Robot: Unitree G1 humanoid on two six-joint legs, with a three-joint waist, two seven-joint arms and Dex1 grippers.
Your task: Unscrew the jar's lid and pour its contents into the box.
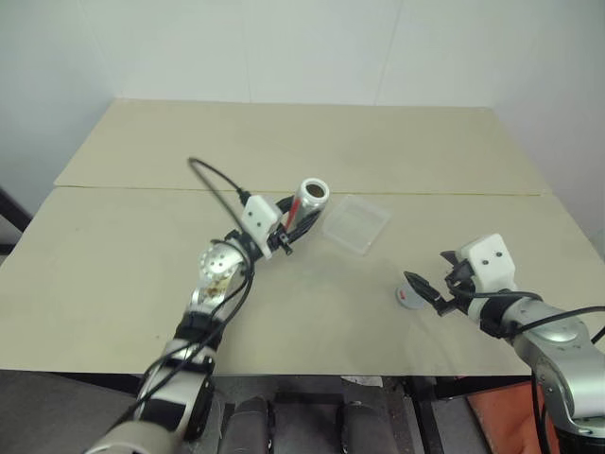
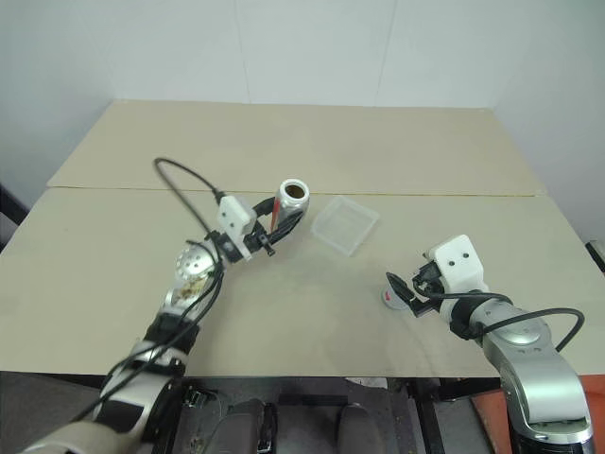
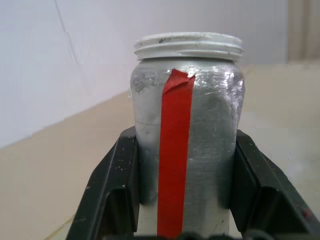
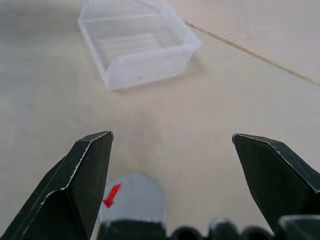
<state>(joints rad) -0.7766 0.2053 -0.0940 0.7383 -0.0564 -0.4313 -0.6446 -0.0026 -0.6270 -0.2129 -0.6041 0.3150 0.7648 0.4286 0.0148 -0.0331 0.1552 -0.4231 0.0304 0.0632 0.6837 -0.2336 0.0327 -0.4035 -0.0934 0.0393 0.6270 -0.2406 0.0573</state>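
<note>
Table [image 1: 142, 274]: clear box [image 1: 356, 223] mid-table. Left gripper [image 1: 291, 227] clamps open jar [image 1: 310, 200] just beside it; tip too early, contents miss box. Right gripper [image 1: 430, 291] spread; lid [image 1: 407, 293] near front edge, could get knocked off.

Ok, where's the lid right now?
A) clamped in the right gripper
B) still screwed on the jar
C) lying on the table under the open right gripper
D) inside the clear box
C: the lid lies flat on the table beneath the right gripper, whose jaws stand wide apart; the jar mouth is open.
</note>
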